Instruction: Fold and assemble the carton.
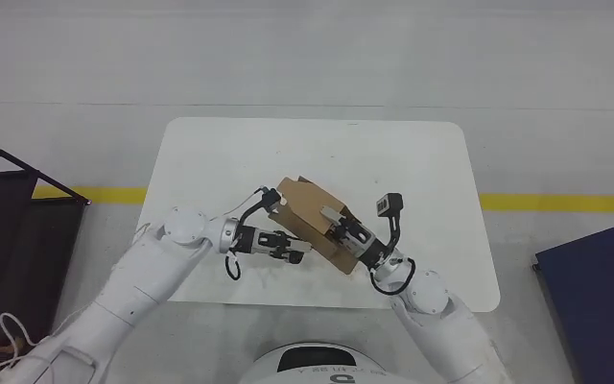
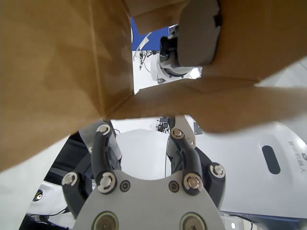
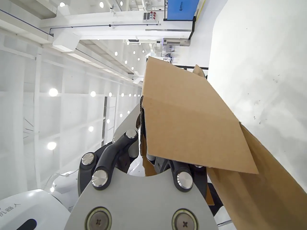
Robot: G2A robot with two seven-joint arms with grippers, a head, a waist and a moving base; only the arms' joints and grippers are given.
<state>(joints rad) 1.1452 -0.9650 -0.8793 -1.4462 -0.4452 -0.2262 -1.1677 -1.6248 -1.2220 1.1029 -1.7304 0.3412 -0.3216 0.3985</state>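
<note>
Over the table [image 1: 422, 163], my right gripper [image 1: 338, 230] pinches the half-open carton [image 1: 309, 213] by its wall, my left gripper [image 1: 288, 250] sits partly open beside it, and I think it must fold an end shut next.

Toward the near edge of the table [image 1: 317, 154], about midway across: the carton [image 1: 302, 206]. Just left of it, at its open end, the left gripper [image 1: 291, 251]. At its right end, the right gripper [image 1: 339, 228], clamped over a wall, one pad [image 2: 196, 41] inside. On the floor, passing under the table from left to right, a stripe [image 1: 547, 202]. Left of the table, a rack [image 1: 29, 230]; right of it, a panel [image 1: 585, 278].
</note>
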